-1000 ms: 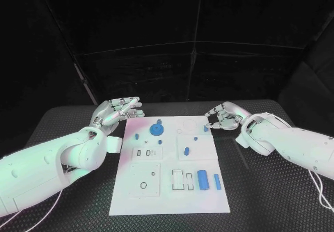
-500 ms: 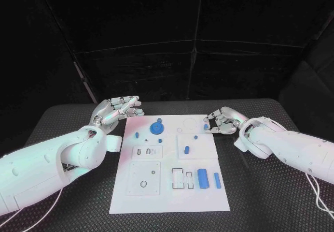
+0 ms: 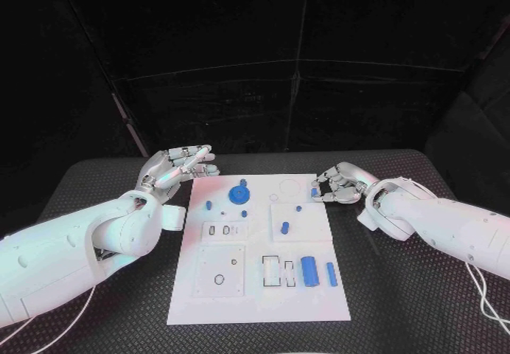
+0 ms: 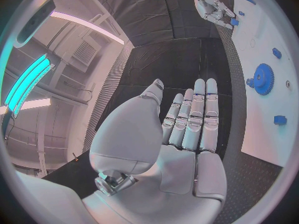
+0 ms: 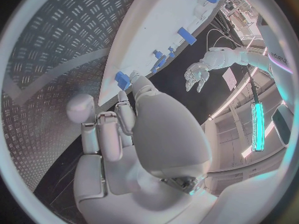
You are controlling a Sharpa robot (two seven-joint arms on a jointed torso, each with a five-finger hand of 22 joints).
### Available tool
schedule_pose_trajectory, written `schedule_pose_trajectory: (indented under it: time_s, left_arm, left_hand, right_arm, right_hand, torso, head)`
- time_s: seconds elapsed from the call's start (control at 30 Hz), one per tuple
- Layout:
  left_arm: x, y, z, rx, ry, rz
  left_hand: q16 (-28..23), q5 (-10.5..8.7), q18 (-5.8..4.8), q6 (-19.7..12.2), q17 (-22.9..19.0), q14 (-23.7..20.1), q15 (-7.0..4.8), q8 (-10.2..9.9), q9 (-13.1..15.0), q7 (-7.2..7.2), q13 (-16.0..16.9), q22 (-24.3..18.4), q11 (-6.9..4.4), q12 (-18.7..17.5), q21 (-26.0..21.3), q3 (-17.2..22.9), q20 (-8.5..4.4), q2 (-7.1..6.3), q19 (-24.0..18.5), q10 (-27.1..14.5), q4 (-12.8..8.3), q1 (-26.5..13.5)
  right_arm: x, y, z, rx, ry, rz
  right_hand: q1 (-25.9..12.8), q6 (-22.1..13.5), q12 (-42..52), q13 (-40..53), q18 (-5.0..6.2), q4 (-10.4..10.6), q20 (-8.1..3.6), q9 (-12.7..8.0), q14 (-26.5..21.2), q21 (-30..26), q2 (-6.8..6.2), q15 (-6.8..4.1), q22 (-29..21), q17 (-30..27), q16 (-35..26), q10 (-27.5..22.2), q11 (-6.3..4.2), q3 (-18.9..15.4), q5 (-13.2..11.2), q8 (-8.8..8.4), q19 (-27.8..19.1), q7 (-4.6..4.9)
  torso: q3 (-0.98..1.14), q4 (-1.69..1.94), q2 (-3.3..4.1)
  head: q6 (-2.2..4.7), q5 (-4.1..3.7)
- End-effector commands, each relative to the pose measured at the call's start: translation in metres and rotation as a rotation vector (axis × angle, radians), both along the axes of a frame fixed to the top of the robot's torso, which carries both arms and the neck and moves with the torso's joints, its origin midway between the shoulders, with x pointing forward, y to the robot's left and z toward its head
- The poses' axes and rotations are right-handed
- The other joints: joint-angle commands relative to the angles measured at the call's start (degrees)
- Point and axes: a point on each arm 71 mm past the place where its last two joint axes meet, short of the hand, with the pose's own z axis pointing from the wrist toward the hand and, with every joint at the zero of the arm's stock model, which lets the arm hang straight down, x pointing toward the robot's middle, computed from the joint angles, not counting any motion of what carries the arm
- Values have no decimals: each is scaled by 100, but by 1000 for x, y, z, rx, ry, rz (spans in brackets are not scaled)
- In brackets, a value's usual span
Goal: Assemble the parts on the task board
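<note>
The white task board [image 3: 255, 302] lies in the middle of the table. A blue gear [image 3: 240, 196] stands near its far end, with small blue parts [image 3: 285, 230] round it. One small blue part [image 3: 315, 193] lies at the board's far right edge. My right hand [image 3: 338, 184] sits beside it with its fingers curled in. In the right wrist view the thumb's tip is right at that part [image 5: 122, 78]. My left hand [image 3: 175, 167] hovers by the board's far left corner with straight fingers [image 4: 193, 114], holding nothing.
Two blue bars [image 3: 309, 272] lie side by side near the board's right front, next to several dark slots. Black ribbed mat [image 3: 404, 295] surrounds the board on all sides. The left wrist view shows the gear [image 4: 263, 78] and my right hand [image 4: 212, 5].
My right hand has moved slightly beside the small blue part at the board's edge; the part has not moved. My left hand has barely shifted.
</note>
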Motion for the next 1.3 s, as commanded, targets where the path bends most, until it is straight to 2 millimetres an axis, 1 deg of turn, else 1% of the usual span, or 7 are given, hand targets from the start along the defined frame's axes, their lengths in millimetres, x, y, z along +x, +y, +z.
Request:
schedule_pose_trajectory:
  time_s: [0.03,0.23,0.83,1.03,1.17,1.23,1.3]
  left_arm:
    - [0,-1,2,-6,-11,-12]
    - [0,-1,2,-5,-11,-11]
    - [0,0,1,-4,-10,-9]
    - [0,0,1,-4,-10,-9]
    - [1,0,1,-3,-10,-8]
    - [1,0,1,-3,-10,-8]
    - [1,0,1,-3,-10,-8]
  left_hand:
    - [-36,-31,75,12,8,13,17,-30,-4,92,-7,-6,34,-30,-32,12,-4,4,42,-1,-37,41]
    - [-36,-31,75,12,8,13,17,-30,-4,92,-7,-6,34,-30,-32,12,-4,4,42,-1,-37,41]
    - [-50,-30,77,22,14,20,15,-38,-1,88,-5,-13,31,-38,-37,12,-4,10,46,10,-54,55]
    - [-50,-30,77,22,14,20,15,-38,-1,88,-5,-13,31,-38,-37,12,-4,10,46,10,-54,55]
    - [-53,-28,77,23,15,21,15,-40,-1,87,-5,-14,30,-40,-38,15,-4,14,47,11,-60,61]
    - [-53,-28,77,23,15,21,15,-40,-1,87,-5,-14,30,-40,-38,15,-4,14,47,11,-60,61]
    - [-53,-28,77,23,15,21,15,-40,-1,87,-5,-14,30,-40,-38,15,-4,14,47,11,-60,61]
  right_arm:
    - [0,2,0,-8,2,12]
    - [1,2,-1,-16,4,12]
    - [3,7,-3,-44,5,16]
    - [4,8,-3,-49,-2,10]
    - [4,7,-3,-50,-11,1]
    - [4,7,-2,-50,-20,-5]
    - [4,6,-2,-48,-29,-10]
  right_hand:
    - [24,76,39,14,-28,-61,-34,4,434,5,82,-47,12,662,5,12,-35,31,-51,45,4,-10]
    - [46,166,61,42,-30,-108,-50,2,438,12,127,-64,23,676,9,33,-56,80,-94,78,13,-35]
    - [38,264,88,75,-37,-140,-67,1,444,31,162,-83,61,703,16,62,-78,120,-117,113,39,-61]
    - [23,403,102,95,-40,-163,-90,6,449,43,227,-111,81,726,23,83,-114,177,-122,163,55,-103]
    - [24,524,112,110,-43,-187,-116,10,455,52,314,-142,97,752,30,101,-151,252,-134,205,68,-147]
    - [27,574,114,115,-43,-203,-130,11,457,52,355,-157,97,761,33,108,-170,293,-173,223,69,-168]
    - [37,618,113,120,-44,-231,-150,6,458,55,411,-177,101,767,34,114,-191,361,-292,234,73,-189]
  torso:
    - [3,1,1]
    - [3,-1,1]
    - [9,-1,1]
    - [11,0,3]
    - [10,0,-1]
    - [11,1,0]
    - [11,1,-1]
  head:
    - [-11,13]
    - [-29,6]
    - [-52,-7]
    - [-57,-8]
    - [-59,-9]
    - [-66,-7]
    - [-66,-6]
